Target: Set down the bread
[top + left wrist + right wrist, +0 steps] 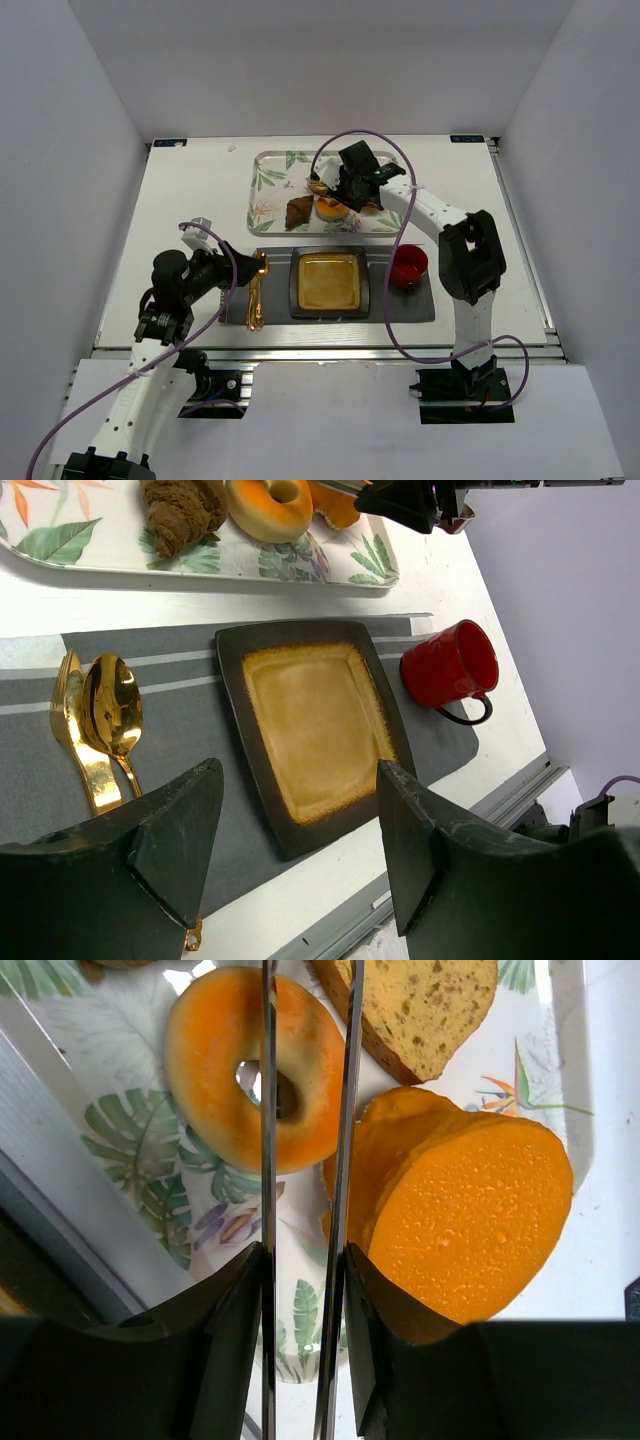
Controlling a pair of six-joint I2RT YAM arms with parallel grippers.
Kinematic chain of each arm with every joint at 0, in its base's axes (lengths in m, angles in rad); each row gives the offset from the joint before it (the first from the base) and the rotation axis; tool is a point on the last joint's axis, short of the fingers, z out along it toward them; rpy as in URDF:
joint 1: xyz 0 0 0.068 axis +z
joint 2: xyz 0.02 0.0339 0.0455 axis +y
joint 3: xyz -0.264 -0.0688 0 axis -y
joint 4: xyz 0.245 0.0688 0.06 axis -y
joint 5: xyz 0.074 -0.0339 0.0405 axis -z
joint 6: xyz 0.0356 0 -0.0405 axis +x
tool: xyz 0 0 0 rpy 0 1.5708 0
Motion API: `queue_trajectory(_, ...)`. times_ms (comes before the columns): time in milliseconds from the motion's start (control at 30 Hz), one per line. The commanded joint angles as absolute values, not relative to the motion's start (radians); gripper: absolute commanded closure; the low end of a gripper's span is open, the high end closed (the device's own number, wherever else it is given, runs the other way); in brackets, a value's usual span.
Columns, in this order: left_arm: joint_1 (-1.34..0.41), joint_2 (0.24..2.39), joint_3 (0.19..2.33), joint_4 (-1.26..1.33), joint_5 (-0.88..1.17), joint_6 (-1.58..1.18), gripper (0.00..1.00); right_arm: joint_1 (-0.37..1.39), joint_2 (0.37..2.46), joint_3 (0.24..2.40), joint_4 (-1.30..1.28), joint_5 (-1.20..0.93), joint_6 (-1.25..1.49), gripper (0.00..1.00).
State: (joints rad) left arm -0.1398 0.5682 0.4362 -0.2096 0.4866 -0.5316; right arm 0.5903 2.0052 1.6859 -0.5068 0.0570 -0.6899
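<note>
The bread (420, 1010), a tan speckled slice with a brown crust, lies on the leaf-print tray (130, 1140) at the top of the right wrist view. My right gripper (305, 1250) is shut on metal tongs (268, 1160). The two blades stand apart and run over the glazed donut (220, 1070), just left of the bread; their tips are out of view. In the top view the right gripper (352, 185) hovers over the tray (268, 190) and hides the bread. My left gripper (297, 780) is open and empty above the gold spoon and fork, just left of the square brown plate (310, 730).
A croissant (298, 211) and orange slices (460, 1210) share the tray. The plate (329, 283) sits on a grey mat (400, 305), with a gold spoon and fork (257, 290) on its left and a red mug (408, 268) on its right.
</note>
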Motion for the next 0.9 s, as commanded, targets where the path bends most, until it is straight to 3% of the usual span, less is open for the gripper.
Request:
queue_trajectory(0,-0.143,0.558,0.446,-0.206,0.492,-0.522,0.28,0.601,1.951,1.678,-0.469,0.109,-0.703,0.59)
queue_trajectory(467,-0.143,0.552,0.454,-0.212,0.491,-0.522,0.28,0.614,1.937,1.655,-0.430,0.144,-0.693,0.61)
queue_trajectory(867,-0.144,0.540,0.472,-0.238,0.482,-0.518,0.28,0.620,1.925,1.687,-0.448,0.081,-0.661,0.79)
